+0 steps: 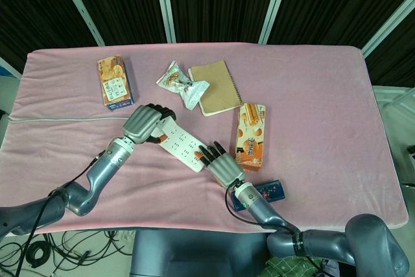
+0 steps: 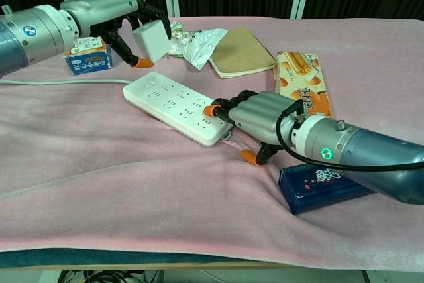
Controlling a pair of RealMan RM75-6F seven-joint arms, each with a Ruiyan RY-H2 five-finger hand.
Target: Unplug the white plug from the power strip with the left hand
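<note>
Left hand (image 1: 144, 123) above power strip (image 1: 184, 148) — right hand (image 1: 220, 166) pressing.

White plug (image 2: 151, 40) – boxy, tilted, out of socket, pinched in my left hand (image 2: 116, 18) above strip's far end. White power strip (image 2: 177, 107) flat, diagonal on pink cloth.

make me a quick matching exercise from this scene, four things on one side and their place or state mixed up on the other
Things:
1. white plug
2. power strip
3. blue box
4. brown notebook

States:
A. lying flat on the pink cloth, right hand pressing its near end
B. beside the crinkled snack packet
C. lifted clear, held by the left hand
D. near the table's front edge, under the right forearm

Pairs: 1-C, 2-A, 3-D, 4-B
</note>
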